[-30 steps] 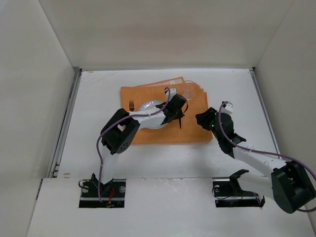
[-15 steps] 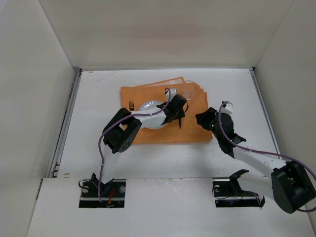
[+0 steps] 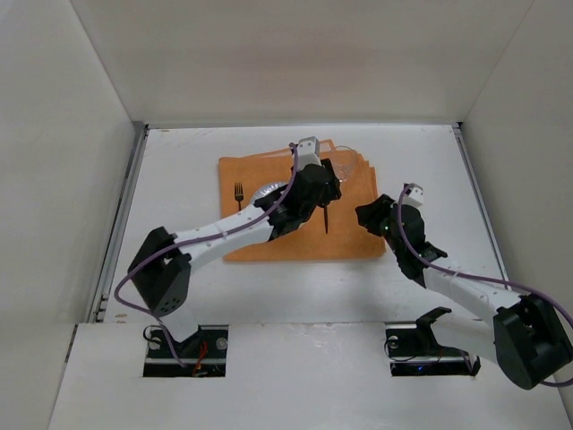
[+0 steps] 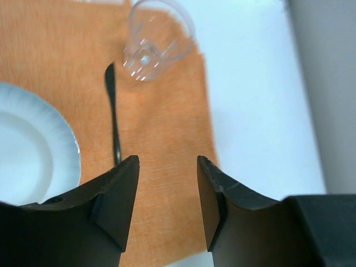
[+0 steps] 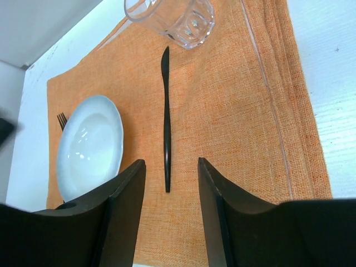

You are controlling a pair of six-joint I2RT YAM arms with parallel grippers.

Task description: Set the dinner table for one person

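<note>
Knife (image 5: 166, 125) beside plate (image 5: 89, 146) on orange cloth (image 5: 233, 139)

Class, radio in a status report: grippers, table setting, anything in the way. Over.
Left gripper open, empty; right gripper open, empty. Plate, fork, knife, glass on orange placemat on dinner table. No obstruction seen.

Coarse orange woven cloth (image 5: 233, 122) there, rough and matt, threads showing. The white plate (image 5: 89, 144) is smooth and glossy, catching light. The tumbler (image 5: 183, 19) is clear, shiny glass. The knife (image 5: 166, 128) looks black, satin-matt metal. Under everything, the counter (image 5: 334, 44) is smooth matt white.
</note>
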